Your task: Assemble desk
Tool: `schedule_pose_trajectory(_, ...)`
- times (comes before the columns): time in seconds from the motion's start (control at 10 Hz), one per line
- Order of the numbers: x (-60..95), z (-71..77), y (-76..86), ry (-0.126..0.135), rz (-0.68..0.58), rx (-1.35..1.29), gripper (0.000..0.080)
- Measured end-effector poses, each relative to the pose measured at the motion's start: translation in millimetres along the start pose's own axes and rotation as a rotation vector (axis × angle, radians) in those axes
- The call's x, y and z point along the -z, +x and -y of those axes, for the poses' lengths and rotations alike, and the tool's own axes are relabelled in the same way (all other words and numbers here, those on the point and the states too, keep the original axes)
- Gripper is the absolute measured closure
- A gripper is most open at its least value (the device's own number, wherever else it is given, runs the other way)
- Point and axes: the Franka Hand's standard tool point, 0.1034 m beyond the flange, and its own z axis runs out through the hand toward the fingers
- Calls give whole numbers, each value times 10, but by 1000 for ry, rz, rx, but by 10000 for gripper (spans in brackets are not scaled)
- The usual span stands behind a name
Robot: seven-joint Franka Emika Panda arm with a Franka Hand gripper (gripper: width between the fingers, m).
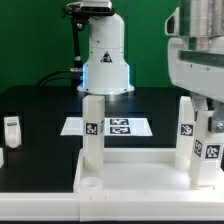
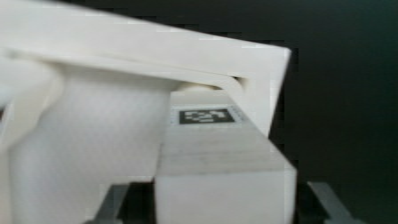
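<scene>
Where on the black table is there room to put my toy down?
The widest bare patch of black table lies between the small white leg at the exterior view's left and the marker board. It is crowded at the exterior view's right, where the gripper works among upright legs on the large white rimmed panel.

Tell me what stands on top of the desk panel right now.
On the desk panel, one upright leg stands near the exterior view's left corner, and two more legs stand at the right, by the hand. Their lower ends show near the panel's corners.

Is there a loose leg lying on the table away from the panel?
Yes, one tagged leg sits alone on the black table, apart from the panel.
</scene>
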Motion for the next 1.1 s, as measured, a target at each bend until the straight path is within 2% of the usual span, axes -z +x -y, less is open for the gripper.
schedule_pose_trajectory(0.3,1,-9,-5,3,-1,-27,511)
schedule_pose_trajectory(0.4,5,-2,1,5,-3,118,511)
schedule_pose_trajectory(0.5,7,11,7,8,2,345,432)
schedule_pose_trajectory(0.6,2,6,8,6,9,548,250)
schedule_pose_trajectory(0.7,-3,-7,-28,13,7,604,250)
schedule_pose_trajectory(0.8,-13,-35,-53,21,0,659,172)
schedule_pose_trajectory(1.1,-11,-25,-12,14,-14,903,151)
